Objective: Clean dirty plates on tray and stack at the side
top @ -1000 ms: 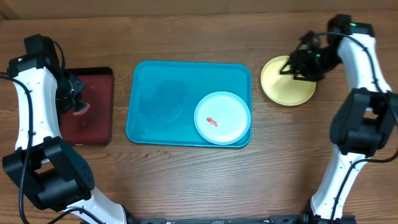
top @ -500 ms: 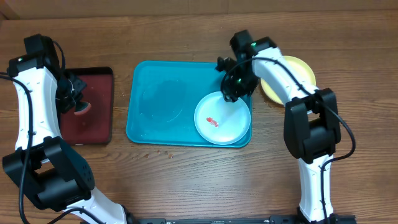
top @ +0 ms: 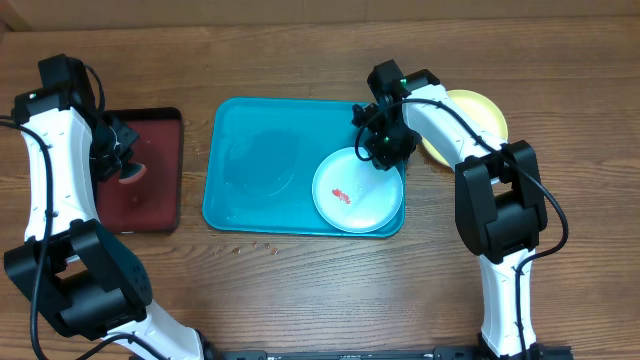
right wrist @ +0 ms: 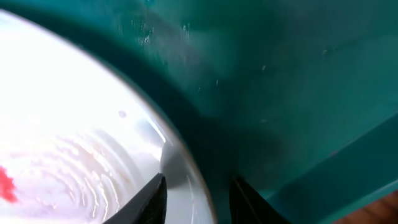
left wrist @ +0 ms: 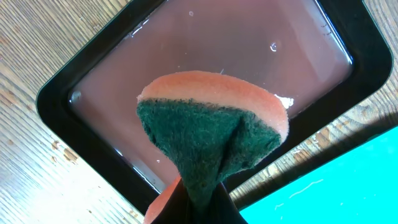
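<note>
Plates show in two places: the white plate [top: 357,190] lies in the turquoise tray [top: 260,160], and the yellow plate [top: 488,118] sits on the table [top: 300,290], off the tray, just behind and to the outer side of the right claw [top: 385,152]. The right claw is low over the white plate's far rim, at the edge nearest the tray's back right corner. The rest of the plate spreads out from the claw toward the front of the tray. A red smear [top: 341,195] marks the plate's middle, well inward from the claw.

In the right wrist view, the claw [right wrist: 199,178] straddles that rim. One finger [right wrist: 152,199] hangs over the white plate's [right wrist: 74,124] inner face. The other finger [right wrist: 245,199] is outside the rim, over the tray's [right wrist: 280,93] bare floor. The jaws stand at a narrow gap with the thin rim between them, and space shows on either side of the rim, so they are not clamped on it. The smear [right wrist: 5,183] sits at the far left edge of this view.

The left claw [top: 122,165] is far off over the dark red tray [top: 150,200], well apart from both plates. In the left wrist view it [left wrist: 193,205] is pinched tight on a folded sponge [left wrist: 211,130], green face toward the camera and orange behind. The sponge hangs above the dark red tray's [left wrist: 249,43] wet floor.
</note>
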`<control>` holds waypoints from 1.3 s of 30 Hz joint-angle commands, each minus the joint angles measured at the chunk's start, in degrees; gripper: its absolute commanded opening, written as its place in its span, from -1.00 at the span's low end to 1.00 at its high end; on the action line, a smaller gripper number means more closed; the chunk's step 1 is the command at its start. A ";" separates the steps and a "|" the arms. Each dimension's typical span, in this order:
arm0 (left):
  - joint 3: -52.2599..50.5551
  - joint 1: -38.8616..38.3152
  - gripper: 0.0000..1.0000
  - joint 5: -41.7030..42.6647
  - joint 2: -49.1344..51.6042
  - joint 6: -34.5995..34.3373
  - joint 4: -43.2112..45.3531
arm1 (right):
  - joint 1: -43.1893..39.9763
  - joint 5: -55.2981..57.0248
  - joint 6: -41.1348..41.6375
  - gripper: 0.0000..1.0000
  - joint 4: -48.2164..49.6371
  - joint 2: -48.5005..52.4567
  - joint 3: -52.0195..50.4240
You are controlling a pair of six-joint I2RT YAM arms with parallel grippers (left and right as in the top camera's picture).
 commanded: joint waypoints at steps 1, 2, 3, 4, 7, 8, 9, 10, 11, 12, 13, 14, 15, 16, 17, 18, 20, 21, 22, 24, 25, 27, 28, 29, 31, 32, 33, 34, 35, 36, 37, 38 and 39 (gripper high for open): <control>-0.13 -0.76 -0.92 0.46 0.61 -0.09 0.39 | -0.09 0.31 3.89 -0.31 -1.03 -2.14 -0.37; -0.13 -0.76 -0.92 0.46 0.61 -0.09 0.35 | -0.09 0.31 4.50 -0.31 -1.14 -2.14 -0.39; -0.13 -0.76 -0.92 0.46 0.61 -0.09 0.35 | -0.09 0.28 5.07 -0.34 -1.05 -2.14 -0.42; -0.13 -0.76 -0.91 0.46 0.61 -0.09 0.35 | -0.09 0.31 5.55 -0.40 -1.01 -2.14 -0.44; -0.13 -0.76 -0.91 0.52 0.61 -0.09 0.35 | -0.09 0.28 6.62 -0.63 -1.25 -2.14 -0.46; -0.13 -0.76 -0.92 0.55 0.61 -0.09 0.33 | -0.09 0.31 7.21 -0.63 -1.42 -2.14 -0.46; -0.13 -0.76 -0.92 0.66 0.61 -0.07 0.33 | -0.09 0.26 7.65 -0.67 -1.55 -2.14 -0.46; -0.13 -0.76 -0.91 1.01 0.61 0.00 0.33 | -0.07 -0.07 7.65 -0.77 -1.79 -2.14 -0.46; -0.13 -0.76 -0.92 2.03 0.61 0.79 0.37 | -0.09 -0.63 7.65 -0.85 -1.95 -2.14 -0.46; -0.13 -0.76 -0.92 2.69 0.61 1.18 0.37 | -0.09 -1.29 7.69 -0.89 -1.92 -2.14 -0.46; -0.13 -0.76 -0.92 3.37 0.61 1.60 0.39 | -0.07 -1.97 7.76 -0.92 -1.88 -2.14 -0.46; -0.13 -0.76 -0.92 3.96 0.61 1.90 0.42 | -0.09 -2.99 8.87 -0.92 -1.42 -2.14 -0.46; -0.13 -0.76 -0.92 4.70 0.61 2.27 0.55 | -0.07 -3.80 10.27 -0.93 -0.83 -2.14 -0.46; -0.13 -0.79 -0.92 5.60 0.61 2.64 0.63 | -0.07 -5.20 11.85 -0.92 0.04 -2.14 -0.46; -0.13 -0.83 -0.92 6.75 0.61 3.30 0.85 | -0.07 -7.10 13.42 -0.93 1.11 -2.14 -0.46; -0.13 -0.96 -0.91 8.07 0.61 4.20 1.09 | -0.07 -9.14 14.69 -0.92 2.32 -2.14 -0.46; -0.13 -1.46 -0.91 10.16 0.61 6.25 1.62 | 0.11 -12.17 17.79 -0.93 4.83 -2.14 -0.46; -0.13 -1.73 -0.92 10.80 0.61 7.34 1.86 | 0.31 -12.72 20.15 -0.93 6.21 -2.14 -0.46; -0.13 -1.97 -0.92 10.71 0.61 7.63 1.88 | 0.52 -12.63 22.05 -0.93 7.10 -2.14 -0.46; -0.13 -2.36 -0.92 10.62 0.61 7.63 2.05 | 1.27 -12.63 26.62 -0.93 9.29 -2.14 -0.46; -0.13 -2.40 -0.92 10.60 0.61 7.63 2.14 | 1.64 -12.63 28.00 -0.92 10.05 -2.14 -0.46; -0.13 -2.40 -0.91 10.23 0.63 7.63 2.49 | 2.69 -12.66 30.03 -0.92 11.39 -2.14 -0.46; -0.13 -2.40 -0.91 9.94 0.63 7.61 2.64 | 3.37 -12.63 30.10 -0.93 11.74 -2.14 -0.46; -0.13 -2.40 -0.92 9.49 0.68 7.61 2.75 | 3.93 -12.57 30.10 -0.93 11.91 -2.14 -0.46; -0.13 -2.40 -0.92 8.11 0.94 7.61 2.95 | 5.20 -11.91 30.23 -0.93 12.22 -2.14 -0.48; -0.13 -2.40 -0.92 6.95 1.29 7.52 3.04 | 6.01 -9.88 31.87 -0.92 12.52 -2.14 -0.57; -0.13 -2.40 -0.92 6.10 1.55 7.34 3.06 | 6.51 -7.98 33.62 -0.93 12.94 -2.14 -0.74; -0.15 -2.40 -0.92 5.31 2.05 7.37 3.15 | 7.17 -5.49 36.02 -0.93 13.51 -2.14 -1.01; -0.15 -2.40 -0.91 4.74 2.51 7.34 3.21 | 7.78 -3.32 38.29 -0.93 14.29 -2.14 -1.38; -0.15 -2.40 -0.92 4.37 3.06 7.37 3.37 | 8.24 -2.25 39.60 -0.93 14.99 -2.14 -1.79; -0.15 -2.40 -0.92 4.26 3.67 7.37 3.61 | 8.85 -1.81 40.65 -0.92 16.20 -2.14 -2.56; -0.15 -2.36 -0.92 4.31 4.87 7.37 4.22 | 9.53 -1.81 41.68 -0.92 17.33 -2.14 -3.45; -0.15 -2.34 -0.92 4.26 5.60 7.37 4.50 | 9.88 -1.84 42.05 -0.93 17.90 -2.14 -4.02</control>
